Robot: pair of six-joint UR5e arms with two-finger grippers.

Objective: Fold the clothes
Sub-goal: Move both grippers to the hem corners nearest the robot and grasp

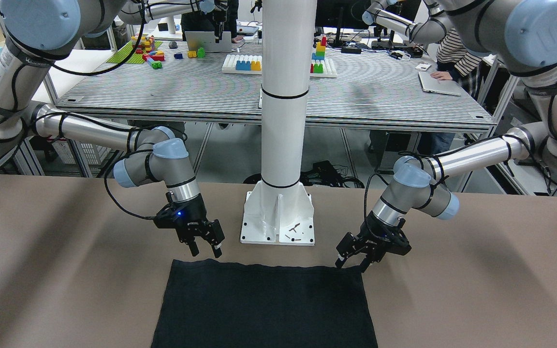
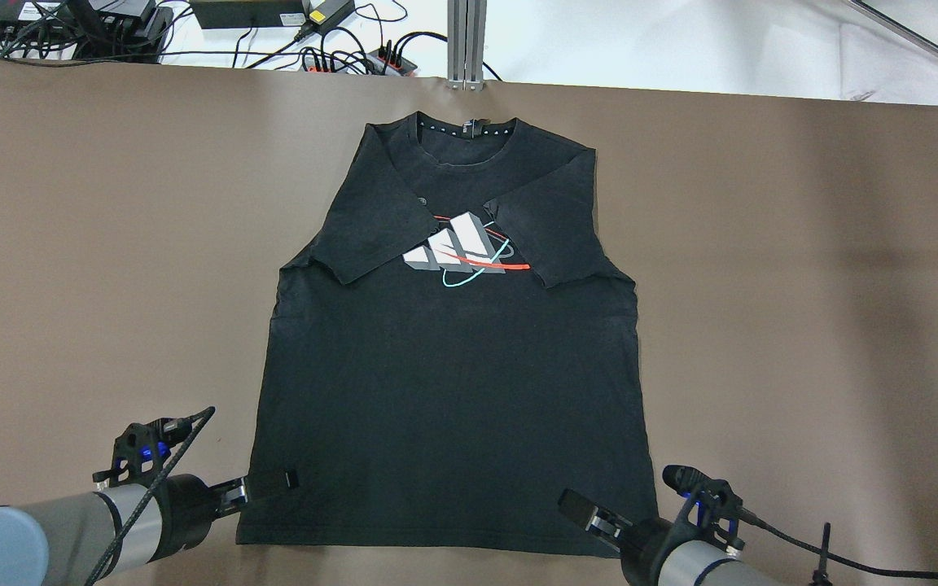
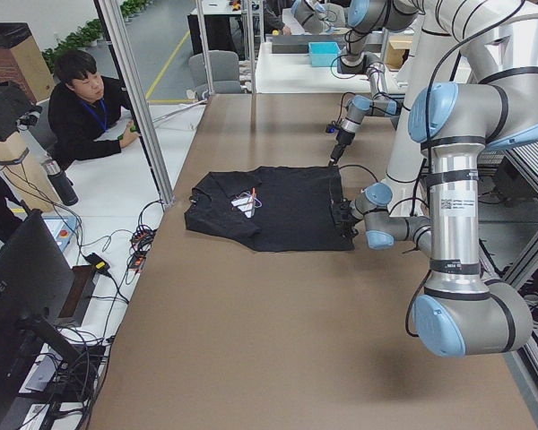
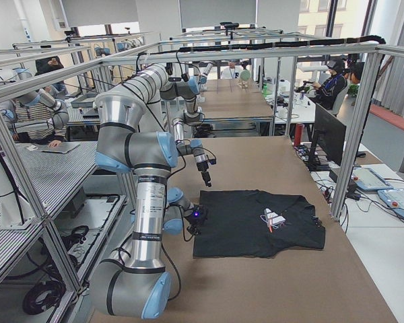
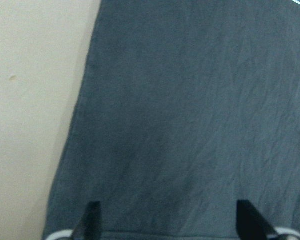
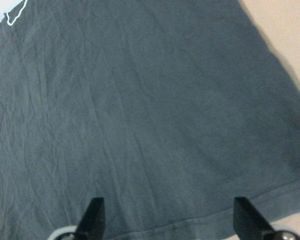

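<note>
The clothes are one black T-shirt (image 2: 453, 382) lying flat on the brown table (image 2: 803, 285), collar at the far side. Both sleeves are folded in over a white, red and teal chest print (image 2: 461, 252). My left gripper (image 2: 267, 485) hovers open at the near-left hem corner. The left wrist view shows its spread fingertips (image 5: 92, 222) above the dark fabric (image 5: 190, 100), close to the shirt's side edge. My right gripper (image 2: 580, 507) hovers open at the near-right hem corner. Its fingertips (image 6: 242, 215) straddle the hem (image 6: 250, 205). Neither gripper holds cloth. In the front view the left gripper (image 1: 353, 261) is on the right and the right gripper (image 1: 206, 249) is on the left.
The robot's white pillar base (image 1: 278, 217) stands just behind the hem, between the arms. Cables and power strips (image 2: 339, 49) lie past the table's far edge. A person (image 3: 85, 107) sits beyond that edge. Bare brown table lies on both sides of the shirt.
</note>
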